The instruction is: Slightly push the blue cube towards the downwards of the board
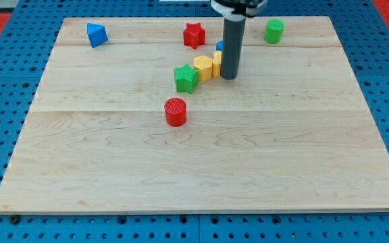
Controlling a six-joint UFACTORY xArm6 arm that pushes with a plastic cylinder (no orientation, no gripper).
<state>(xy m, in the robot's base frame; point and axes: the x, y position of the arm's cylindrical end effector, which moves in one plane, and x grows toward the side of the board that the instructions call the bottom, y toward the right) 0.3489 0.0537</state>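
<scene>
My dark rod comes down from the view's top centre, and my tip (229,77) rests on the board. A small sliver of a blue block (219,46), which may be the blue cube, shows just left of the rod; the rod hides the rest. My tip lies below that sliver and right beside a yellow block (217,65), itself half hidden by the rod. I cannot tell whether the rod touches the blue block.
A second yellow block (203,67) and a green star (186,78) sit in a row left of my tip. A red cylinder (175,111) lies lower left. A red star (194,35), a green cylinder (273,31) and a blue triangular block (96,34) line the top.
</scene>
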